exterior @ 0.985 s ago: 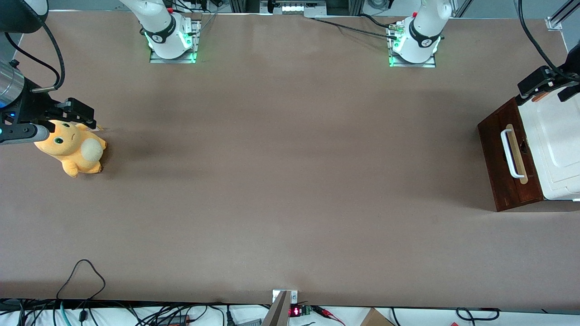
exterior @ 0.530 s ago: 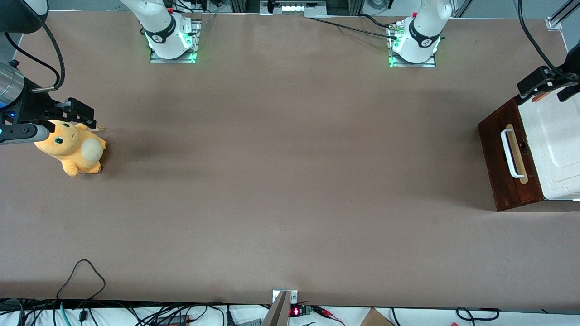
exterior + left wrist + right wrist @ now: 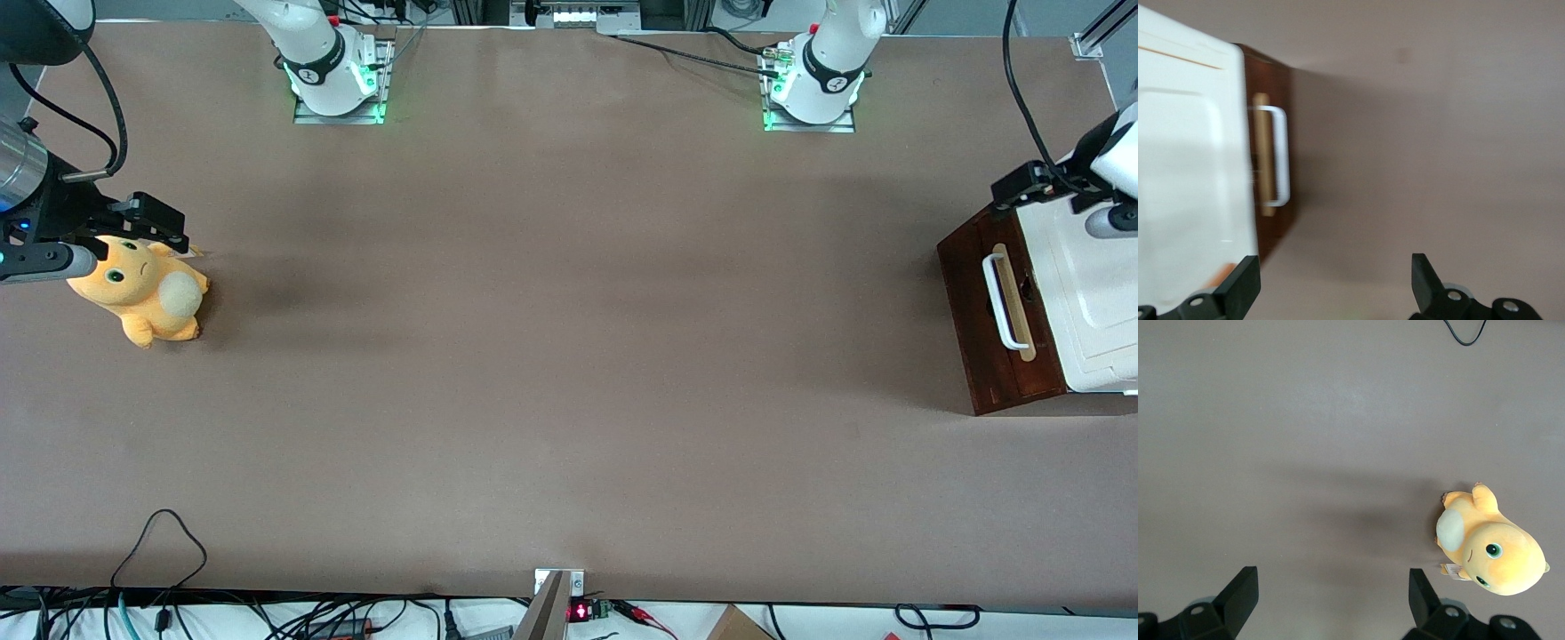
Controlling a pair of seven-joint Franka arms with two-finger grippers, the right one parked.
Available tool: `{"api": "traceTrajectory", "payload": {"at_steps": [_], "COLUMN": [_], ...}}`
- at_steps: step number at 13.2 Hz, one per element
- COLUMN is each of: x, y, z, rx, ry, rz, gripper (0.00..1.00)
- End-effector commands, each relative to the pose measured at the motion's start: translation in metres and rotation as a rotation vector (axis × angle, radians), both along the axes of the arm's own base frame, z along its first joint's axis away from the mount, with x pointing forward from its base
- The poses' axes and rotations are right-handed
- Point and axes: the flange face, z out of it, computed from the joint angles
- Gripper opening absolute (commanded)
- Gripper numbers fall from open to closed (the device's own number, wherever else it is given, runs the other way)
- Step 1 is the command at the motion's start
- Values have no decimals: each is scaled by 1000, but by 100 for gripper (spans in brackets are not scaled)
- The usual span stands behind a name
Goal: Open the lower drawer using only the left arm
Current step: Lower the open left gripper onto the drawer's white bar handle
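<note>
The lower drawer (image 3: 996, 320) is a dark reddish-brown wooden box with a flat front panel, a pale wood strip, and a white bar handle (image 3: 1003, 302) of rounded section. It sits under a smooth white moulded cabinet top (image 3: 1089, 293) with a raised rectangular panel, at the working arm's end of the matte brown table (image 3: 551, 356). The drawer front appears flush, not pulled out. The left arm (image 3: 1116, 151) holds its gripper (image 3: 1331, 287) above the cabinet's corner, farther from the front camera than the handle. The black wedge-shaped fingers (image 3: 1238, 290) are spread wide and grip nothing; the handle lies clear of both tips. Bare table runs unobstructed in front of the drawer. An orange plush toy (image 3: 142, 293) lies toward the parked arm's end
</note>
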Motion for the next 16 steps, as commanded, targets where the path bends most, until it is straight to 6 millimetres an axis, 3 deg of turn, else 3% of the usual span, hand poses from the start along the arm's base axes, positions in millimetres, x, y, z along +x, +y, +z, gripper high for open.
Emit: {"api": "traceTrajectory", "payload": {"at_steps": [1,4,10,13,16], "x": [5,8,-4,0,2], "y": [-26,-55,-72,-72,-72], "z": [-38,-82,-207,-256,-290], "rx": [291,581,1005,1051,1093], "ry": [21,24,52,111,118], "rz": [-57,-82,-121,-202,-234], "gripper": [100,100,100,100,100]}}
